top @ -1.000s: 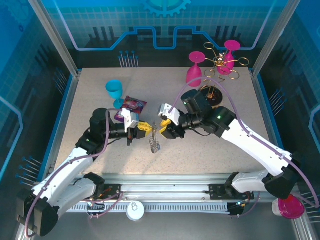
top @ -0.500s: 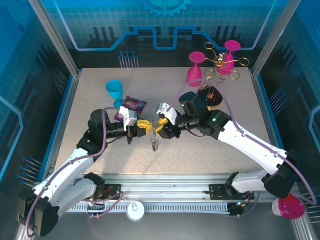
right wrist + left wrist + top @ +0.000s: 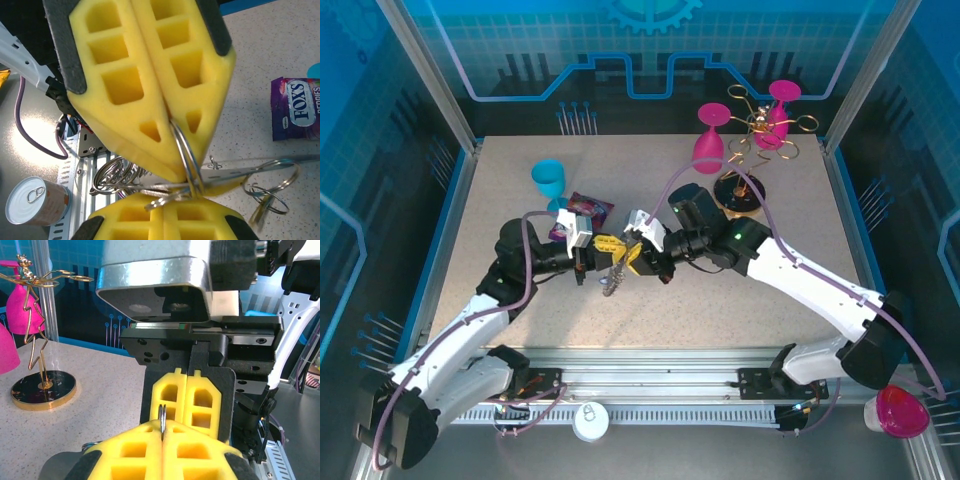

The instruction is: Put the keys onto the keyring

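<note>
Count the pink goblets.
3. One goblet left of the wire stand; a second goblet at that stand; a third goblet off the table, near right. More may be hidden.

Bare table [image 3: 740, 300] nearside; candy packet [image 3: 594, 208], blue cup [image 3: 548, 181] behind left end effector [image 3: 608, 247].

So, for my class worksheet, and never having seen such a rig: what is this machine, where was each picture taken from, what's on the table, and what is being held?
These are two white robot arms bolted at the near edge of a table, each ending in a yellow two-finger gripper. One picture looks down from above and behind; the other two come from cameras on the wrists. On the table are a blue cup, two pink goblets near a gold wire stand, and a purple Fox's sweet packet. In the middle the left gripper and right gripper meet tip to tip, both shut on the metal keyring, with keys and smaller rings dangling from it.
</note>
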`<state>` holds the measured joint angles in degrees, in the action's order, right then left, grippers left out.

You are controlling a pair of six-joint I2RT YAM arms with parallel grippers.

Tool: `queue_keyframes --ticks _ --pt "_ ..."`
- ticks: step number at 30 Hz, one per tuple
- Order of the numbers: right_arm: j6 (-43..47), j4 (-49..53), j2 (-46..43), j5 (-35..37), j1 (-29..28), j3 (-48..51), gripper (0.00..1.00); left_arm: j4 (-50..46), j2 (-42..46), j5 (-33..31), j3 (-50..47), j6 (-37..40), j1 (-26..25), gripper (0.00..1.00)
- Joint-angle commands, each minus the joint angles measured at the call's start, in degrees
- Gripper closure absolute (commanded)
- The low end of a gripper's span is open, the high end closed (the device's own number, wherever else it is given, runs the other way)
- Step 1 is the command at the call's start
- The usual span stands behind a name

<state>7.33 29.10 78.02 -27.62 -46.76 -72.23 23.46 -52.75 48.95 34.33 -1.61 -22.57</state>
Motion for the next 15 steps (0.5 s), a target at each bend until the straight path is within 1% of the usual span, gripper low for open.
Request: queue_keyframes --ticks 1,3,5,7,10,15 --pt "1.2 0.5 0.4 -0.3 -1.0 -2.4 0.98 4.2 0.1 1.0 -0.4 -0.7 -0.3 1.0" --pt "1.5 0.3 -0.2 1.0 -1.0 -2.2 0.97 4.2 0.2 0.9 -0.7 -0.7 -0.2 1.0" --pt "1.6 0.1 -1.3 3.1 -0.8 -1.6 0.86 4.1 0.4 0.9 -0.7 -0.7 -0.3 1.0" --pt "1.9 0.1 -2.9 4.3 -0.1 -0.7 0.78 3.9 0.6 0.9 -0.9 -0.6 -0.3 1.0" --pt "2.0 0.5 -5.6 4.4 1.8 0.5 0.74 3.6 0.9 0.9 -1.0 -0.4 -0.3 1.0" --pt "2.8 1.4 -7.5 1.3 3.9 0.3 0.74 3.6 0.8 1.2 -1.1 -0.4 -0.3 1.0"
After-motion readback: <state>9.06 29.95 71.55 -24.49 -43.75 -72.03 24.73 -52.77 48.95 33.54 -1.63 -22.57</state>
